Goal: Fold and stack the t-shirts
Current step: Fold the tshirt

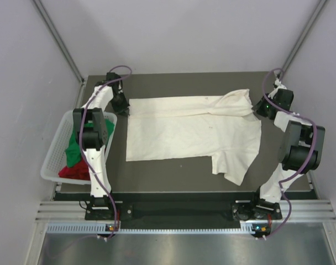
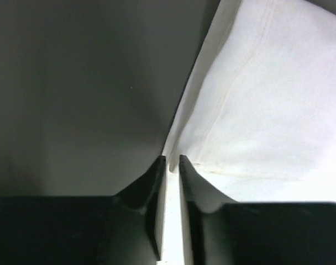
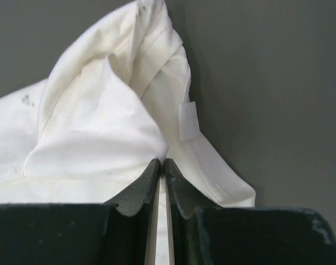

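The cream-white t-shirt [image 1: 184, 135] lies spread on the dark table, its far edge folded over in a long strip. My left gripper [image 1: 124, 106] is shut on the shirt's far left corner; in the left wrist view [image 2: 172, 160] the jaws pinch the shirt's edge [image 2: 256, 99]. My right gripper [image 1: 260, 107] is shut on the far right corner by the bunched sleeve; in the right wrist view [image 3: 162, 163] the jaws pinch the cloth [image 3: 96, 127]. A green t-shirt [image 1: 74, 149] and a red t-shirt [image 1: 75, 172] lie in the basket.
A white mesh basket [image 1: 53, 160] stands at the table's left edge beside the left arm. A loose sleeve [image 1: 237, 165] hangs toward the near right. The dark table [image 1: 173, 83] ends at grey walls on the left, right and far sides.
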You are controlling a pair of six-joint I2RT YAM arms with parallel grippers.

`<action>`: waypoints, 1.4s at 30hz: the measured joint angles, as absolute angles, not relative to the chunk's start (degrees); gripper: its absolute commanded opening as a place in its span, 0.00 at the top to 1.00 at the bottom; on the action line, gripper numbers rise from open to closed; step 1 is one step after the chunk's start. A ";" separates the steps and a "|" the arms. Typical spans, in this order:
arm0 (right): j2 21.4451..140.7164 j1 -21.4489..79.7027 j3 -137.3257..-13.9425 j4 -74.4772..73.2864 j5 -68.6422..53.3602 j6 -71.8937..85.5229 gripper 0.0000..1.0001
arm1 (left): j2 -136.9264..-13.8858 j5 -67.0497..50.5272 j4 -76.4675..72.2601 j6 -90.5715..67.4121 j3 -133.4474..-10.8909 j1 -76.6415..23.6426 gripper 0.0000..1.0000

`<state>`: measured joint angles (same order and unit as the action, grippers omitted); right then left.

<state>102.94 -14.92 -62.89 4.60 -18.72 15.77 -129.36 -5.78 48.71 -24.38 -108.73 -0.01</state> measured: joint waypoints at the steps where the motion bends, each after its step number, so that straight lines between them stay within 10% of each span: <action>1: 102.94 -14.92 -62.63 4.60 -18.72 15.92 0.87 | -129.36 -5.50 48.84 -24.29 -108.73 -0.05 0.71; 15: 100.16 -15.29 -65.58 -7.31 -18.11 16.25 0.52 | -127.35 -11.64 46.61 -25.41 -111.59 -1.10 0.56; 29: 112.40 -15.31 -79.53 -10.55 -18.87 13.19 0.48 | -132.31 -16.47 38.50 -28.36 -111.55 -7.55 0.57; 36: 120.07 -16.16 -82.65 -10.72 -19.70 12.67 0.56 | -134.10 -13.26 37.76 -28.64 -111.53 -6.98 0.57; 39: 121.05 -17.21 -83.37 -9.72 -20.91 12.82 0.88 | -134.10 -11.97 37.36 -28.80 -111.53 -7.03 0.57; 42: 121.75 -18.46 -83.26 -9.47 -20.91 14.31 1.00 | -134.10 -10.81 37.12 -29.08 -111.53 -7.16 0.57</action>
<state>121.75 -18.46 -83.26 -9.47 -20.91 14.31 -134.10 -10.81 37.12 -29.08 -111.53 -7.16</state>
